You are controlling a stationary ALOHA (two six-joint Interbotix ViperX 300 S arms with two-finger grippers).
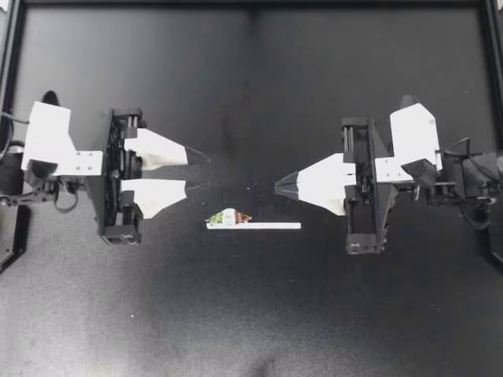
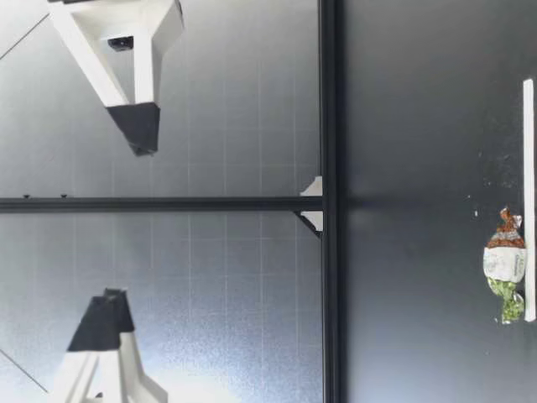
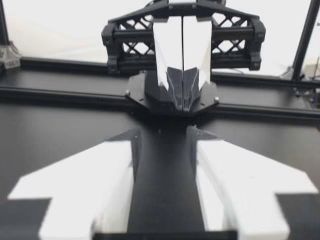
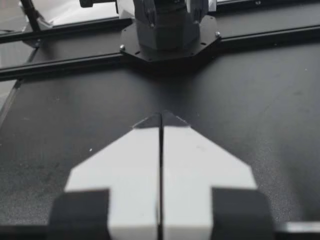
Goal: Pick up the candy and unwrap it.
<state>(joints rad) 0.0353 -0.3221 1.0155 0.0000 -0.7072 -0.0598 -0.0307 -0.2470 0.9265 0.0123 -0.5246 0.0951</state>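
Observation:
A small candy in a green, white and brown wrapper lies on the black table, against a thin white strip. My left gripper hangs open to the candy's left and a little behind it, with nothing between its fingers. My right gripper is shut, its tip pointing left, just right of the candy. In the low view the candy rests on the table while my right gripper and left gripper hang well above it. Neither wrist view shows the candy.
The white strip lies flat beside the candy, on the side nearer the table's front. A black frame rail borders the table at the back. In the left wrist view my shut right gripper faces my open left gripper.

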